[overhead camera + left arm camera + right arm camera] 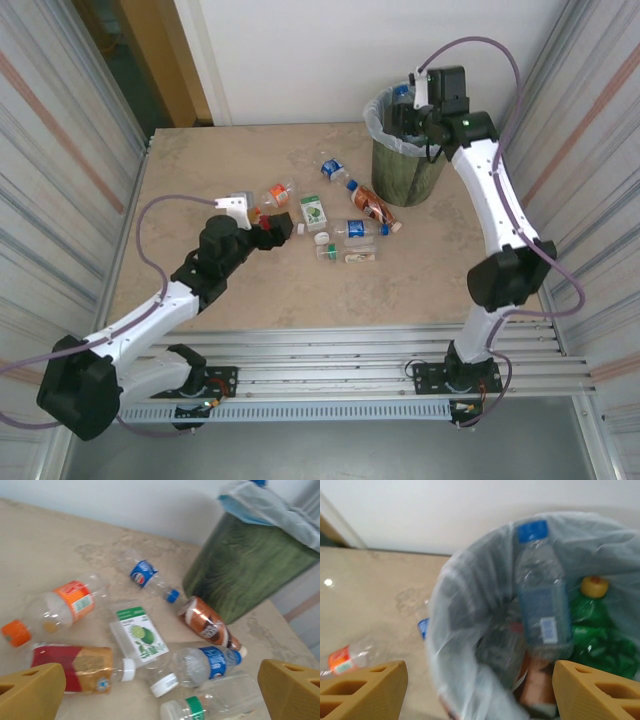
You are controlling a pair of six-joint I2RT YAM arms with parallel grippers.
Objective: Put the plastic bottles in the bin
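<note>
Left gripper (160, 680): jaws spread wide with nothing between the fingers. In the top view it sits left of centre, at the left edge of the bottle cluster.
Right gripper (480, 680): jaws spread wide, nothing held. It hangs directly above the bin mouth, in the upper right of the top view.
Bin (408, 170): dark green and upright, in the upper right of the top view. A clear liner bag (445, 615) is folded over its rim.
Bin contents: a blue-capped clear bottle (542, 600) lies slanted inside the liner, right of centre in the right wrist view. A green bottle (592, 640) with a yellow cap lies at its right. Items lower down are too blurred to tell.
Table (200, 180): beige surface carrying the loose bottles at frame centre.
Loose bottles, left wrist view:
- orange-label bottle (65, 605): middle left, orange cap.
- blue-label bottle (147, 577): upper centre, blue cap.
- brown bottle (205, 625): right of centre, just beside the bin base.
- lime-label bottle (137, 635): centre.
- red-label bottle (70, 667): lower left, white cap.
- blue-band bottle (205, 665): lower right of centre, blue cap.
- green-band bottle (200, 707): bottom edge, partly cut off.
</note>
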